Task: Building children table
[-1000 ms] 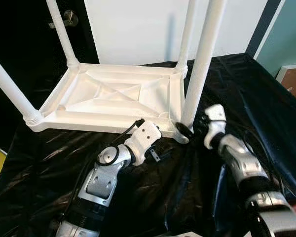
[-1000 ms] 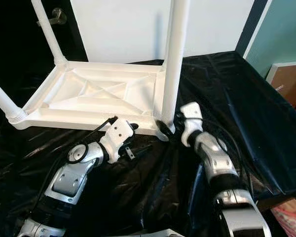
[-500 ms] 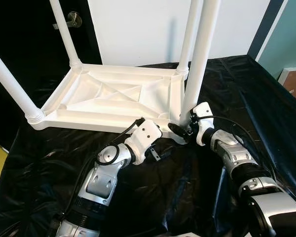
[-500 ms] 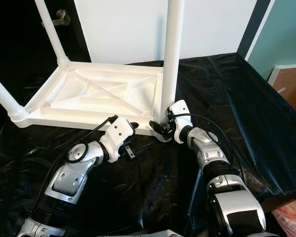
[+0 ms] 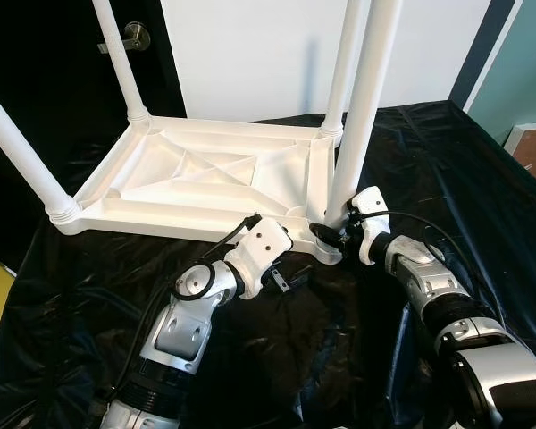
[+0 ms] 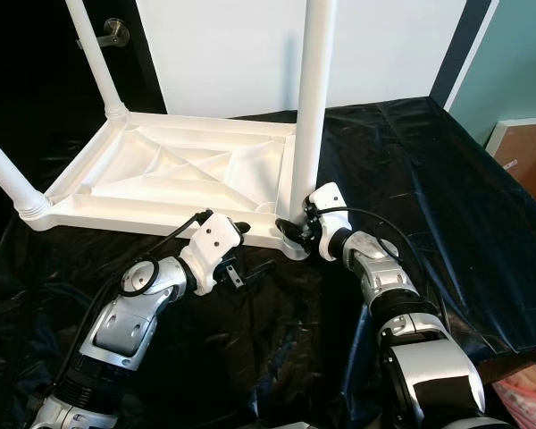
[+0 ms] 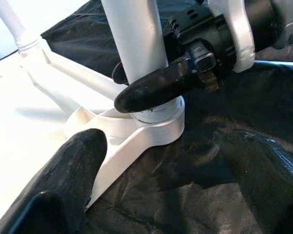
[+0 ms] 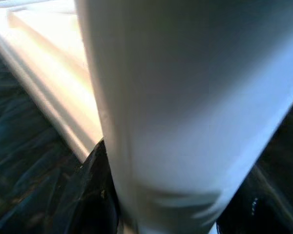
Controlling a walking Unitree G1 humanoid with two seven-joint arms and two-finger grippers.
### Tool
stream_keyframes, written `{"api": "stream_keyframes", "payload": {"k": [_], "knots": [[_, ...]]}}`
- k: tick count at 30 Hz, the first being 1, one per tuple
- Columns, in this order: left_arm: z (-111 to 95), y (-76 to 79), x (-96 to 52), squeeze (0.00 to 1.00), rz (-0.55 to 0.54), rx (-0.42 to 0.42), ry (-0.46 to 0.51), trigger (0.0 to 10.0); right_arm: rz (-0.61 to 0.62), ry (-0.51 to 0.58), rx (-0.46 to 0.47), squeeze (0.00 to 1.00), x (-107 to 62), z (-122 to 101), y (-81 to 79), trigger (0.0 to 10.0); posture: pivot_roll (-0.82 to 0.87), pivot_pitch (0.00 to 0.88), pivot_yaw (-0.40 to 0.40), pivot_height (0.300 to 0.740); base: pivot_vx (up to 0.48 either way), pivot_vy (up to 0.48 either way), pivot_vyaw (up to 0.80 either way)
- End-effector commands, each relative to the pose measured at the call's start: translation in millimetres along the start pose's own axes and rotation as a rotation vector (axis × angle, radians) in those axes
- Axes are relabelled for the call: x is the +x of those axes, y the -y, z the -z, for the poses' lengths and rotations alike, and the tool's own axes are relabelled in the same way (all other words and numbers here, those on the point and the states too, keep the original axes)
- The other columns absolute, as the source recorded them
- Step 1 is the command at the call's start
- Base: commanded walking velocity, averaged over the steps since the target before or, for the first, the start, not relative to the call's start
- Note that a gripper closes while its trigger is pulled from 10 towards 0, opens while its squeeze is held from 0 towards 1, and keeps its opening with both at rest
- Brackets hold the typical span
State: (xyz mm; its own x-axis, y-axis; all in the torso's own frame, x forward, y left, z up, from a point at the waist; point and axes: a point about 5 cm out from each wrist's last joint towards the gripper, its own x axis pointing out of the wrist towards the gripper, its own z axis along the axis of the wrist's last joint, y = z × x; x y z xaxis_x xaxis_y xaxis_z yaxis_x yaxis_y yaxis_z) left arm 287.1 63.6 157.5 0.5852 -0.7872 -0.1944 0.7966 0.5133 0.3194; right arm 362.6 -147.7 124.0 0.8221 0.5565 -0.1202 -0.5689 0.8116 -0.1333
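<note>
A: Since half a second before, right gripper (image 6: 292, 234) had edged slightly closer in on the near right table leg (image 6: 309, 107); one second before, that arm had already been right beside it.

B: Jaw state?

A: Right jaws were clamped round the base of the leg, just above its socket at the tabletop corner (left wrist view showed a black finger (image 7: 156, 87) wrapped across the white tube). Right wrist view was mostly leg (image 8: 185, 107), blurred.

B: And the table?

A: White plastic children's table (image 5: 205, 174) lay upside down on black plastic sheeting (image 5: 429, 152), ribbed underside up. All four legs stood in their corner sockets: far left leg (image 5: 116, 55), near left leg (image 5: 18, 147), far right leg (image 5: 339, 63).

B: Left side?

A: Left gripper (image 7: 151, 190) sat low, just beside the near right corner. Its fingers (image 7: 71, 180) were spread apart, nothing between them; one pad lay against the tabletop edge, the other over the sheeting.

B: Background?

A: Dark door with a lever handle (image 5: 134, 36), white wall behind.
</note>
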Motion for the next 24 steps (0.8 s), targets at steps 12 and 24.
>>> {"api": "stream_keyframes", "payload": {"k": [12,24], "knots": [[2.6,0.7,3.6,0.0,-0.052,-0.014,-0.008,10.0,0.499,-0.088,0.168,0.0,-4.4,24.9,-15.8,10.0,-0.01,0.006,-0.008,0.74,0.0,0.0,0.0],[1.5,2.4,8.9,0.0,-0.034,-0.02,0.002,10.0,0.732,-0.002,0.289,0.0,7.6,8.4,-49.3,10.0,-0.04,0.016,0.002,0.74,0.0,0.0,0.0]]}}
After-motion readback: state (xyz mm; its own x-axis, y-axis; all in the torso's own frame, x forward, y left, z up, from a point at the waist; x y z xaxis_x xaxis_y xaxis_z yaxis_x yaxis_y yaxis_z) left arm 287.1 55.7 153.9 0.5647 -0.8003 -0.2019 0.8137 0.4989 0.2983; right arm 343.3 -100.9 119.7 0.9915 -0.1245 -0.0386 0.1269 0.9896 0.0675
